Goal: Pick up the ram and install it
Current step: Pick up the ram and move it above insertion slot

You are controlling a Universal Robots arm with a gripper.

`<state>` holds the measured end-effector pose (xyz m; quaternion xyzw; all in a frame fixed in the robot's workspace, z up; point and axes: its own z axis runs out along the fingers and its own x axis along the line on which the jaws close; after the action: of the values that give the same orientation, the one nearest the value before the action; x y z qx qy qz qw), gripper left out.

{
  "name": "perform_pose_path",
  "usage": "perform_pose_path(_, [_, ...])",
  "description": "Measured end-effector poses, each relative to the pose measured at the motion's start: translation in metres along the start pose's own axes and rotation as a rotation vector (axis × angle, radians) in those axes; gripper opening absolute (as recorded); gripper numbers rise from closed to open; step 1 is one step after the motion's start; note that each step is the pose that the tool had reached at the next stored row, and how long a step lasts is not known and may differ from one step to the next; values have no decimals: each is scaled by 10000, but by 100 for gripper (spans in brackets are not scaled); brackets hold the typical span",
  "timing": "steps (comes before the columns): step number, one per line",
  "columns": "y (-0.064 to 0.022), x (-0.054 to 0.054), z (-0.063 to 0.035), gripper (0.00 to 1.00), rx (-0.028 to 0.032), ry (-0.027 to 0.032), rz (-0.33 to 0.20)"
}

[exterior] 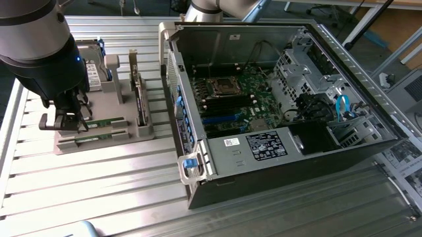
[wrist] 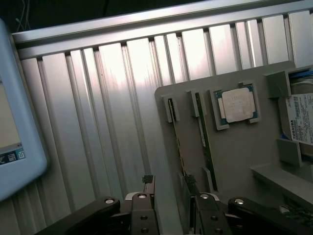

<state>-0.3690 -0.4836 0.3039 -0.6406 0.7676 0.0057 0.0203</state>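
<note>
Gripper (wrist: 171,193), jaws apart, flanks 1 end of the ram (wrist: 178,142), slotted in the grey holder (wrist: 234,161) beside its twin stick (wrist: 205,142); closing off-centre could twist or jam it

Ram (wrist: 177,139) — thin grn stick, edge-up in holder (wrist: 234,156) slot.

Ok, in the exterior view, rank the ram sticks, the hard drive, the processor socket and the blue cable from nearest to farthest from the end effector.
1. Ram sticks, in the grey holder right beside the end effector; the two are too close to call.
2. Hard drive, at the holder's far end.
3. Processor socket, inside the case.
4. Blue cable, toward the exterior view's right.
</note>
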Motion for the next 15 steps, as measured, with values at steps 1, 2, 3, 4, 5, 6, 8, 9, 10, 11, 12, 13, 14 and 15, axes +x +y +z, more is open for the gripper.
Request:
perform_pose_path(1, [0,0,3,36,0,0,0])
perform_pose_path(2, [0,0,5,36,0,0,0])
perform_pose_path(3, [0,0,7,36,0,0,0])
perform_pose_path(4, [0,0,10,36,0,0,0])
perform_pose_path(5, [0,1,12,36,0,0,0])
perform_pose_path(6, [0,1,15,36,0,0,0])
perform_pose_path(8, [1,1,23,36,0,0,0])
perform_pose_path(9, [1,1,27,36,0,-1,0])
perform_pose_path(10, [1,1,30,36,1,0,0])
perform_pose_path(11, [1,1,33,36,0,0,0])
perform_pose_path(12, [1,1,36,36,1,-1,0])
perform_pose_path(13, [1,1,39,36,0,0,0])
perform_pose_path(14, [1,2,42,36,0,0,0])
perform_pose_path(15, [1,2,46,36,0,0,0])
